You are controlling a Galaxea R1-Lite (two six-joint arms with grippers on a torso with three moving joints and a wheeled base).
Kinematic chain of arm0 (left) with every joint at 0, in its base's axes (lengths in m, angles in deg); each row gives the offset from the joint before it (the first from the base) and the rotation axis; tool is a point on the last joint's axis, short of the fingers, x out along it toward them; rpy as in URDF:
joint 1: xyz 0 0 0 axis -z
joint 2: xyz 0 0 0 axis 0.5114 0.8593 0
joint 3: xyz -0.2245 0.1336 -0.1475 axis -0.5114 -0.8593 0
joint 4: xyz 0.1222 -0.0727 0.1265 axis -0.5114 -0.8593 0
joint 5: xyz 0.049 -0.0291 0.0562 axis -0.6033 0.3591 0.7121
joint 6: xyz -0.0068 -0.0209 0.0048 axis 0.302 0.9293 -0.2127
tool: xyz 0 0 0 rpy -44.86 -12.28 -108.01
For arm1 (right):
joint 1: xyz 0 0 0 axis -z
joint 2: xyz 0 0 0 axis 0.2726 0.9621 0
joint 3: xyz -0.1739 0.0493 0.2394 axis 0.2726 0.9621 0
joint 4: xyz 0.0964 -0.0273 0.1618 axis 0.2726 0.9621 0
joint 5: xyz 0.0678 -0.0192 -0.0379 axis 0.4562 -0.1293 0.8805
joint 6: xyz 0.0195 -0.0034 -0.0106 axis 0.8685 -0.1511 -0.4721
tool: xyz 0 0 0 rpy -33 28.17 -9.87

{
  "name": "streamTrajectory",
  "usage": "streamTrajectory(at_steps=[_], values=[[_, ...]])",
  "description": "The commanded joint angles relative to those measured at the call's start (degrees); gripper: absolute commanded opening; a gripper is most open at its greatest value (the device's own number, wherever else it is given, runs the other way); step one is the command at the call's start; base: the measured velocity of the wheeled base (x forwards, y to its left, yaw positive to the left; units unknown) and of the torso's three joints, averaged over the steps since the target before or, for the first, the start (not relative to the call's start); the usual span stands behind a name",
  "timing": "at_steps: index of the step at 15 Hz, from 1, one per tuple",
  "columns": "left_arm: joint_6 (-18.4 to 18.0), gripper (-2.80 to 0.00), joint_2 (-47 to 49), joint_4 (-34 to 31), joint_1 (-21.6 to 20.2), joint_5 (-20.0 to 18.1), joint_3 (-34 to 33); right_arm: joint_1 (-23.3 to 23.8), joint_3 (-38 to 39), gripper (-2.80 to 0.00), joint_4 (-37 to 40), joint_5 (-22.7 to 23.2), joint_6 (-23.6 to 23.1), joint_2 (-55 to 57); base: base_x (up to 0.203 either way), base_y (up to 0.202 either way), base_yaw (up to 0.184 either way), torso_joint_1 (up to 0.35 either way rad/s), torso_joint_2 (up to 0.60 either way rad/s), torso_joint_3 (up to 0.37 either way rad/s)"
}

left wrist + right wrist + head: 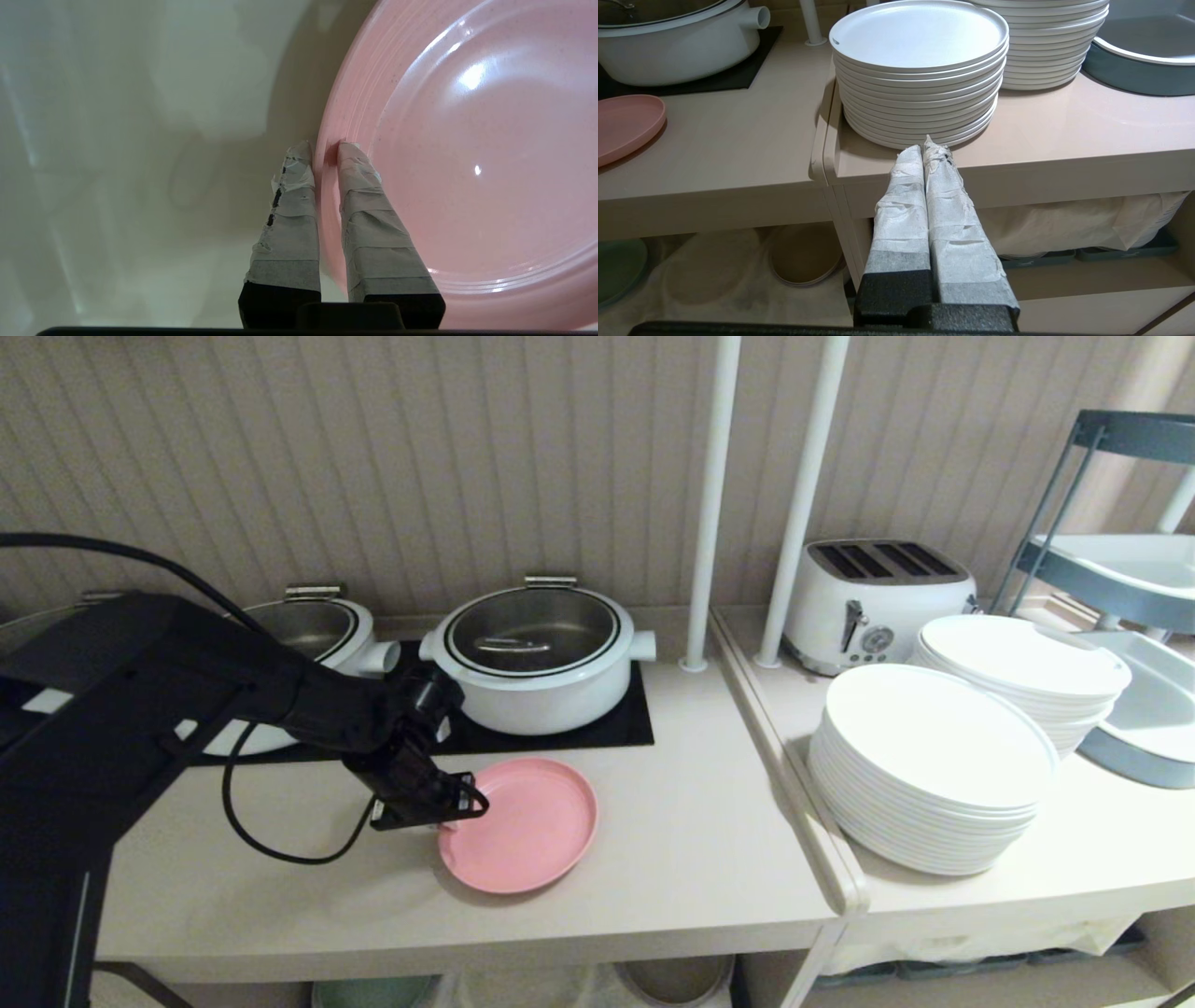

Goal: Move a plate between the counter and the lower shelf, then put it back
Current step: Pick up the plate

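The left gripper (446,810) pinches the near-left rim of the plate (523,823), one of its fingers (364,196) inside the rim and the other outside, as the plate sits on the counter (691,840) just in front of the hob (597,728). Held by so thin an edge, the plate could likely tilt and slip free once lifted. The pot (541,658) stands close behind; open counter lies to the right and toward the front edge, below which the lower shelf (714,275) waits. The right gripper (925,154), fingers pressed together, hangs parked before the white plates (934,765).
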Motion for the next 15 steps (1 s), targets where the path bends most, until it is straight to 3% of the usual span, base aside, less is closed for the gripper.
streamTrajectory(at_steps=[1, 15], values=[[0.12, -2.80, -1.13, -0.22, 0.02, -0.09, -0.22, -0.02, 0.00, -2.80, -0.04, -0.02, 0.01, 0.07, 0.000, 0.000, 0.000, 0.000, 0.00, 0.000], [0.47, -2.80, -10.85, 0.03, 2.39, -3.69, -11.41, -0.02, 0.00, -2.80, 0.01, -0.02, 0.01, 0.07, 0.000, 0.000, 0.000, 0.000, 0.00, 0.000]])
